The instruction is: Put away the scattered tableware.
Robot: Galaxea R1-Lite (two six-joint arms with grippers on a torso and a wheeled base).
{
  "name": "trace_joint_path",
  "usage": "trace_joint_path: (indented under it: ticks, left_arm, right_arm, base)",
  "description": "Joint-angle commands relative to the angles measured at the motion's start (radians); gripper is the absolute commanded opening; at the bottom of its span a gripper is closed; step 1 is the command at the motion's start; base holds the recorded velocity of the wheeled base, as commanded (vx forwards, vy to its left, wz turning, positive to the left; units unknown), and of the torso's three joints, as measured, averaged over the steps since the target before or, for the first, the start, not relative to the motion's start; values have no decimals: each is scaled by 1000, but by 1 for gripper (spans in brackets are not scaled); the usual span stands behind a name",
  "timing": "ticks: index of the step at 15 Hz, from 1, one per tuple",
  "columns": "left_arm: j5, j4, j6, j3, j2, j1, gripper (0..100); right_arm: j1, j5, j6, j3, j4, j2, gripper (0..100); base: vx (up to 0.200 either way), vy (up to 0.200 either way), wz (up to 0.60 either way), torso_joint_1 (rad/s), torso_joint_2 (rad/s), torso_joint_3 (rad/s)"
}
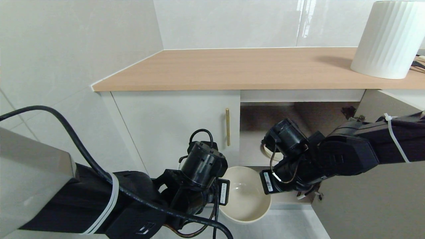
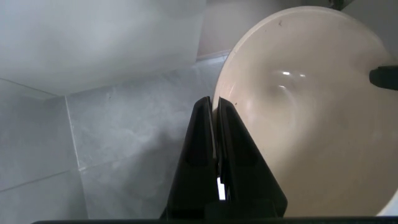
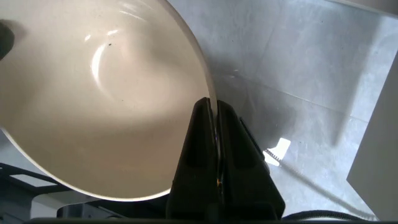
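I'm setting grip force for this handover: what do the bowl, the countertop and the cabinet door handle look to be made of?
The bowl is cream and glossy, with sharp light glints inside and a thin rim. It is probably glazed ceramic, though melamine is possible. The countertop shows a matt, light wood grain, so it is likely laminate or wood. The handle is a slim brass-coloured bar, apparently metal.

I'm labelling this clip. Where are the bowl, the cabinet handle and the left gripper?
bowl (image 1: 244, 197), head view, on its inner wall.
cabinet handle (image 1: 227, 126), head view, middle of the bar.
left gripper (image 2: 214, 107), left wrist view, midway between fingertips pinching the bowl's rim.
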Motion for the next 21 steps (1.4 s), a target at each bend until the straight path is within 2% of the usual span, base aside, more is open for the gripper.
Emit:
trace_joint_path:
  ticks: [1, 5, 6, 9, 11, 13, 16, 18, 20, 21]
  left_arm:
    - [1, 0, -1, 0, -1, 0, 0]
    - [1, 0, 1, 6, -2, 0, 0]
    - [1, 0, 1, 6, -4, 0, 100]
    - [1, 0, -1, 6, -30, 1, 100]
    - [1, 0, -1, 6, -36, 3, 100]
    - [1, 0, -1, 8, -36, 4, 100]
    - [1, 0, -1, 8, -47, 4, 100]
    - [1, 0, -1, 8, -48, 6, 100]
    - [1, 0, -1, 8, -45, 6, 100]
    - [1, 0, -1, 8, -45, 6, 100]
  right_arm:
    - [0, -1, 0, 0, 0, 1, 0]
    - [0, -1, -1, 1, 0, 3, 0]
    - [0, -1, -1, 1, 0, 3, 0]
    - [-17, -18, 3, 4, -4, 1, 0]
    - [-57, -87, 9, 6, -21, 14, 0]
    - [-106, -136, 29, 36, -121, 29, 0]
    - [-228, -165, 17, 135, -463, 100, 0]
    - [-265, -167, 14, 133, -515, 123, 0]
    - [-327, -192, 8, 131, -656, 176, 0]
    - [-331, -192, 3, 131, -671, 181, 0]
  base:
    - [0, 0, 0, 0, 0, 0]
    - [0, 0, 0, 0, 0, 0]
    - [0, 0, 0, 0, 0, 0]
    - [0, 0, 0, 0, 0, 0]
    - [0, 0, 0, 0, 0, 0]
    - [0, 0, 0, 0, 0, 0]
    - [0, 0, 0, 0, 0, 0]
    - [0, 0, 0, 0, 0, 0]
    - [0, 0, 0, 0, 0, 0]
    - [0, 0, 0, 0, 0, 0]
